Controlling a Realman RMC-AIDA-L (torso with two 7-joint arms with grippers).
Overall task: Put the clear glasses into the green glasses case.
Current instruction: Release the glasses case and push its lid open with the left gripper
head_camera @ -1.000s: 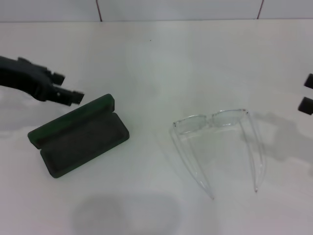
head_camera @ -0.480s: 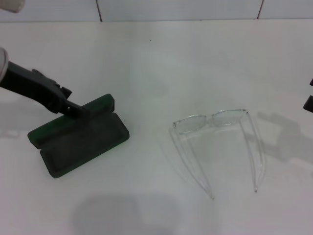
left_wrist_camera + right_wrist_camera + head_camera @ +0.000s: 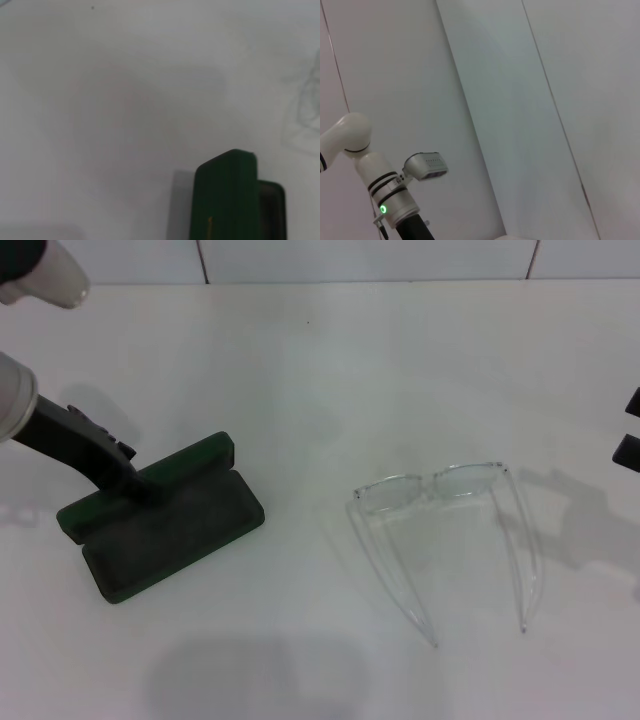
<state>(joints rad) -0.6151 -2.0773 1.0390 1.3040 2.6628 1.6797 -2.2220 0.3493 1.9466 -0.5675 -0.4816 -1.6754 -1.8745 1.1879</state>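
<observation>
Clear glasses [image 3: 440, 530] flat on white bench [image 3: 320, 370], right of centre. Fully transparent, colourless front with two lens areas, front edge facing away from robot, both thin arms unfolded and pointing toward the near edge, tips splayed slightly inward. Nothing touching them.

Green glasses case [image 3: 160, 520] well to the left, apart from the glasses. Dark green hard clamshell, rounded corners, lying open and angled on the bench: lid section on the far side, tray with dark felt-like lining on the near side. Left wrist view catches one rounded end of case [image 3: 227, 200] with a small gold mark on the lid, plus a faint trace of the glasses [image 3: 305, 107] at the frame edge.

Left claw [image 3: 135, 480] down at the case, black tip at the lid/hinge line near the middle. Fingers open; it has hold of nothing.

Right claw [image 3: 628, 430] at the far right edge, off the bench, well clear of the glasses; two dark finger ends separated by a clear gap, holding nothing.
</observation>
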